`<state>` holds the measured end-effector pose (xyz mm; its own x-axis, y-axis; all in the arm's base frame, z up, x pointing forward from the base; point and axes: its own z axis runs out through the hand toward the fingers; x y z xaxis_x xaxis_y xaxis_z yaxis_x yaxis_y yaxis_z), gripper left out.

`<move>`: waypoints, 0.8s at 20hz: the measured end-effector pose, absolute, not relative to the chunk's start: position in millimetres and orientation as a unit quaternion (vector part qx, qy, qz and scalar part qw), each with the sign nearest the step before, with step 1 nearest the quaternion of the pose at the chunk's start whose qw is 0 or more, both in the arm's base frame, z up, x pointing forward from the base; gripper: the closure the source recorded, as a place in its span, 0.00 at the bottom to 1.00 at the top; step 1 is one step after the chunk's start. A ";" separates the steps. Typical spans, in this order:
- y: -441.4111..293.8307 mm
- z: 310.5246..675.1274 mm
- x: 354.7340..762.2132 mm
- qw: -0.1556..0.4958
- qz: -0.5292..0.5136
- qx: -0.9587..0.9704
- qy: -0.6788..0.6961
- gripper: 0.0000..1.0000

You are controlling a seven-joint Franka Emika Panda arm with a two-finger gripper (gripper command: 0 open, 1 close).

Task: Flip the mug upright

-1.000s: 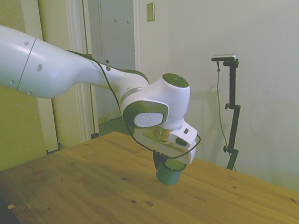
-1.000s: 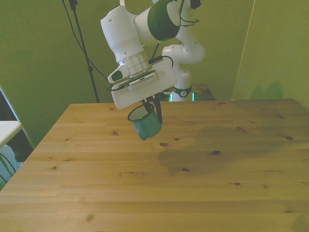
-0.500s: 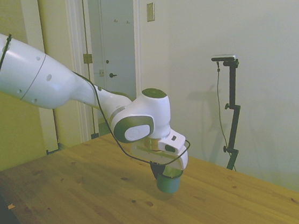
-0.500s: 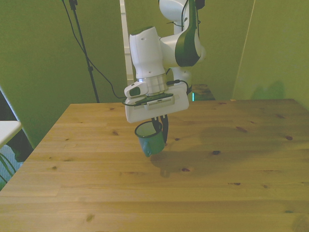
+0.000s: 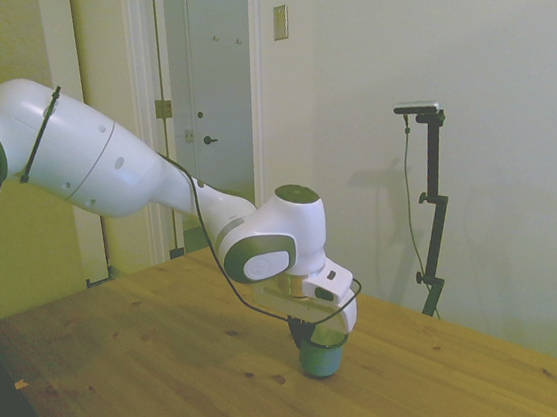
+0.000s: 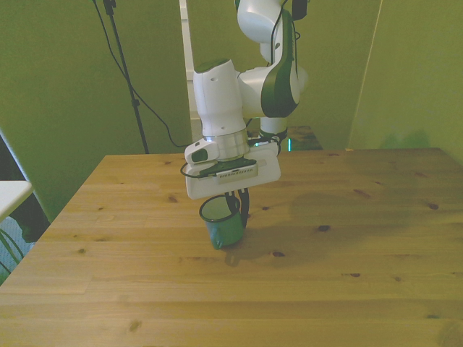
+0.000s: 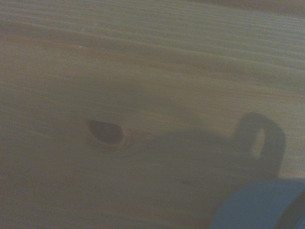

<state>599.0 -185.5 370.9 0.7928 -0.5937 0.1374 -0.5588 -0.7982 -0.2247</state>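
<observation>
The white arm is coming in from the left of the side view, bending down at its round joint so the wrist is pointing at the bench. Under the wrist, the claw is pinching the mug by its rim, with one dark finger going inside the cup and one outside. In the front view the mug is sitting near the middle of the bench, a bit toward the front view's left, with its open mouth facing up and the white inside showing. It is leaning a little, and its bottom looks to be touching the wood or just above it; I cannot tell which. The claw is hanging straight under the flat white block of the wrist. In the wrist view, only a blue-green edge of the mug is showing, with the shadow of its handle lying on the bench next to a dark knot in the wood. What could go wrong: if the claw is letting go while the mug is leaning, the mug may tip over and roll back onto its side. If the arm is pushing down too hard, the mug may slip out of the thin pinch on its rim. Lifting away at a slant could also drag the mug along and knock it down.
</observation>
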 end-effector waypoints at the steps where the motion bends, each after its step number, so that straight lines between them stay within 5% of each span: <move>1: -185.8 368.9 599.9 0.085 -0.099 -0.943 0.307 1.00; 3: -186.1 365.4 601.7 0.084 -0.097 -0.942 0.311 1.00; 4: -186.2 364.2 602.5 0.084 -0.096 -0.941 0.312 0.00; 16: -182.8 362.0 603.5 0.085 -0.094 -0.941 0.314 0.00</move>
